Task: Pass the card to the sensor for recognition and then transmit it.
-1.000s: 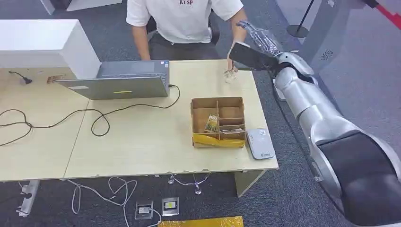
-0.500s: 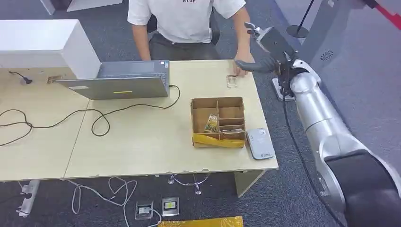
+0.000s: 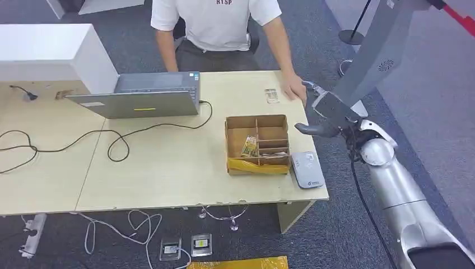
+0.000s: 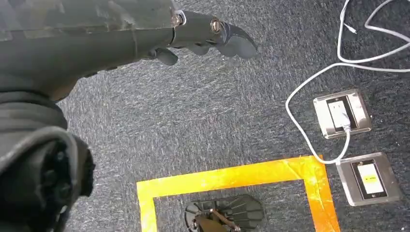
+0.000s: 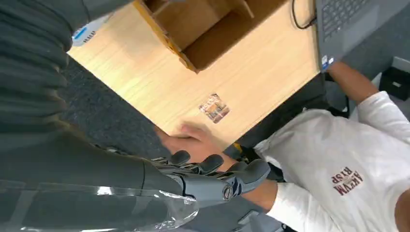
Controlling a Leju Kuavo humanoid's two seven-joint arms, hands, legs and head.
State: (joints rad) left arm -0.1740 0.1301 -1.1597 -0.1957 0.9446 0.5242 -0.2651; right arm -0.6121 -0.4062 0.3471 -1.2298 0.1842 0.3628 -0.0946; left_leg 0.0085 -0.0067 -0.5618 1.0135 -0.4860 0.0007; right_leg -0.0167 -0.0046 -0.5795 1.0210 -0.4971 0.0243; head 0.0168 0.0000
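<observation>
The pale wooden table (image 3: pixel 168 168) carries a grey laptop (image 3: pixel 140 95), black cable (image 3: pixel 112 140), divided cardboard box (image 3: pixel 257 143), grey card sensor (image 3: pixel 308 170) and small card (image 3: pixel 272 96) near the right hand (image 3: pixel 325 112).

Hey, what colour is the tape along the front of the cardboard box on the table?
Yellow tape on the brown cardboard box, clearest in the head view.

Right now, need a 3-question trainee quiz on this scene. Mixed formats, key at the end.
1. True or false: the right hand holds the card.
2. Where does the card lie? A) in the cardboard box B) flat on the table near the person's hand C) on the laptop
3. Fill in: the grey sensor lies on the table right beside the ____.

Key: 1 false, the hand is empty, out past the table edge; 2 B; 3 cardboard box.
</observation>
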